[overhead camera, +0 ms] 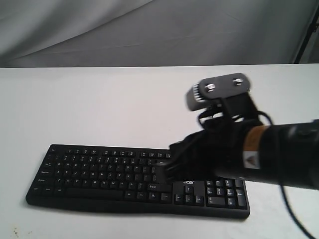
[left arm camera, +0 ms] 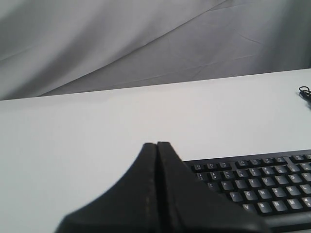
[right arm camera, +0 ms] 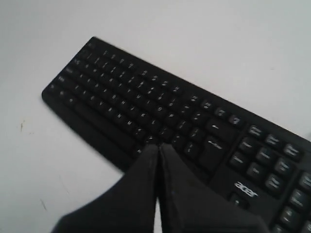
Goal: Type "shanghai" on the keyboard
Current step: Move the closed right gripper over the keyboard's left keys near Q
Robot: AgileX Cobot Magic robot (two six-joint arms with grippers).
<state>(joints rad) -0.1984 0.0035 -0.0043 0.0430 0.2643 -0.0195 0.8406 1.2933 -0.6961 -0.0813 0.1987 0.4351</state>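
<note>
The black keyboard [overhead camera: 99,174] with white legends lies across the front of the white table [overhead camera: 124,99]. My right gripper [overhead camera: 167,169] is shut with nothing in it. Its tip hangs over the right end of the letter block, left of the acer logo [overhead camera: 188,182]. In the right wrist view the shut tip [right arm camera: 159,145] shows over the lower key rows of the keyboard [right arm camera: 146,107]; how high it is, and whether it touches a key, I cannot tell. My left gripper [left arm camera: 157,144] is shut and empty, above bare table beside the keyboard's [left arm camera: 262,184] left end. It is out of the exterior view.
The right arm's black forearm [overhead camera: 279,154] and gripper cover the keyboard's right middle. A thin black cable [left arm camera: 304,92] lies on the table far from the left gripper. A grey cloth backdrop [overhead camera: 149,30] hangs behind the table.
</note>
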